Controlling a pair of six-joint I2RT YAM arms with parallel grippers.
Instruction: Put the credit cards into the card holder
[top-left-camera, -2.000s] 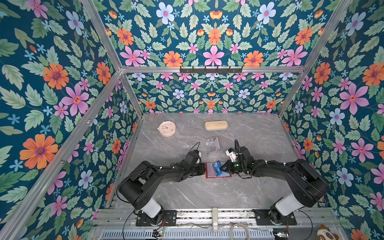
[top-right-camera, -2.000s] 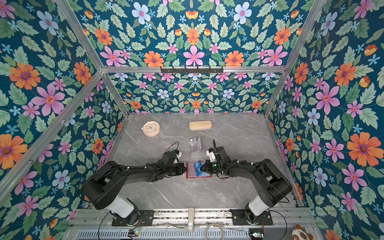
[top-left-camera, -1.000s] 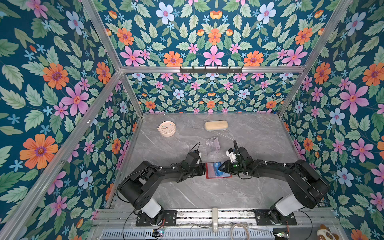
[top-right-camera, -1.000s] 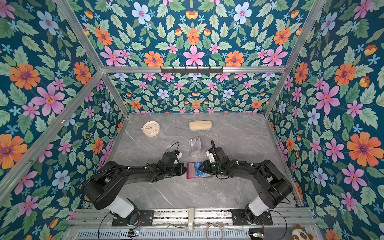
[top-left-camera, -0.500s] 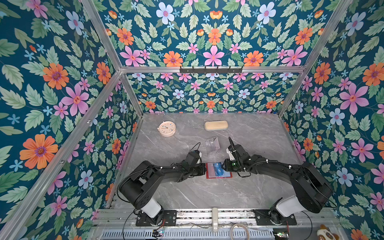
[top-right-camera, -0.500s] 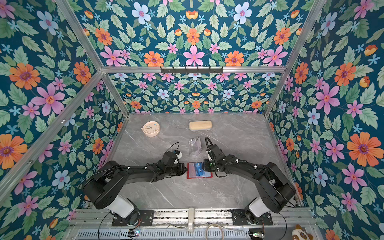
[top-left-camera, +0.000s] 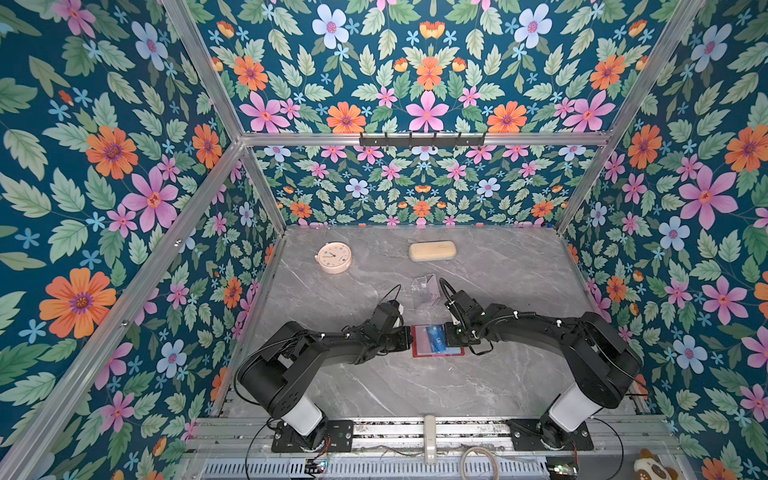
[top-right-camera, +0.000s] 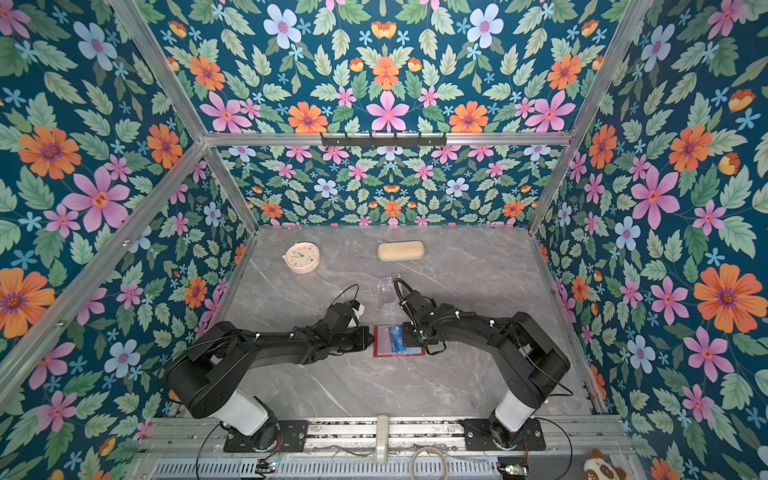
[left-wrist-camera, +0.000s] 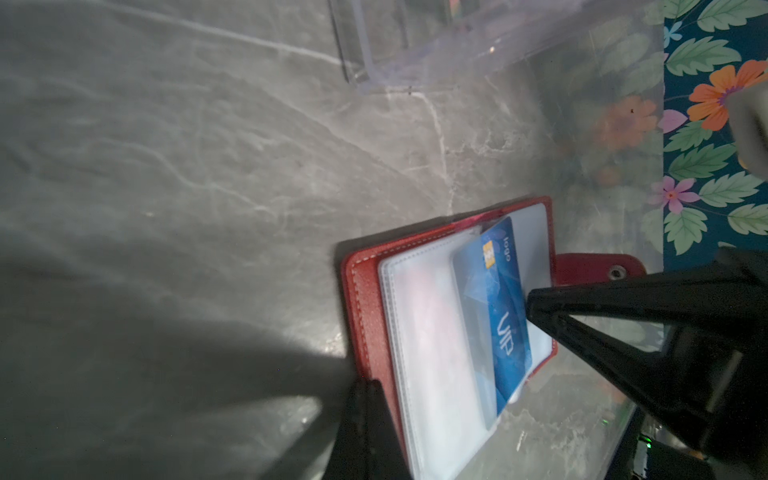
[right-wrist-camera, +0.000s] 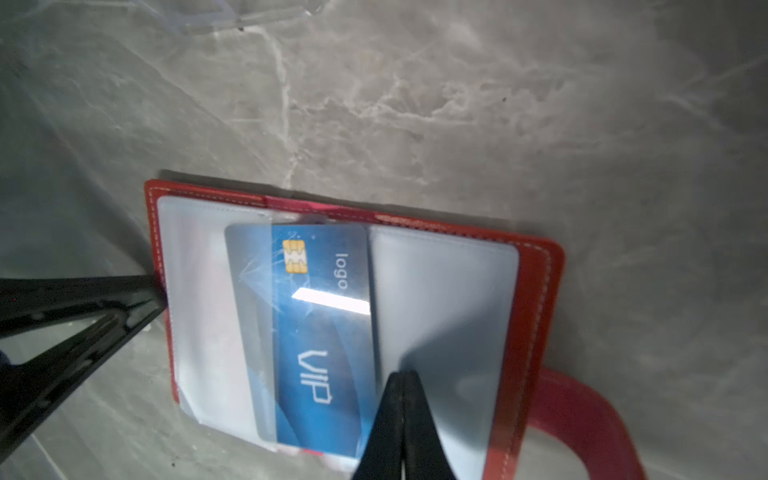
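Blue credit card (right-wrist-camera: 320, 332) — half inside the card holder (right-wrist-camera: 536, 324).
Right gripper (right-wrist-camera: 401, 399), now pressed together, nudges the card's edge; left gripper (left-wrist-camera: 365, 395), closed, pins the opposite side.

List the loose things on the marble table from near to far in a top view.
Nearest, the red leather-look card holder, open, with a blue card partly in its sleeve → clear acrylic stand → beige oblong case. The round pink clock lies level with the case, so it is left unplaced.

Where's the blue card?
In both top views the blue card sits centrally, partly tucked into the card holder, between the left fingers and right fingers.
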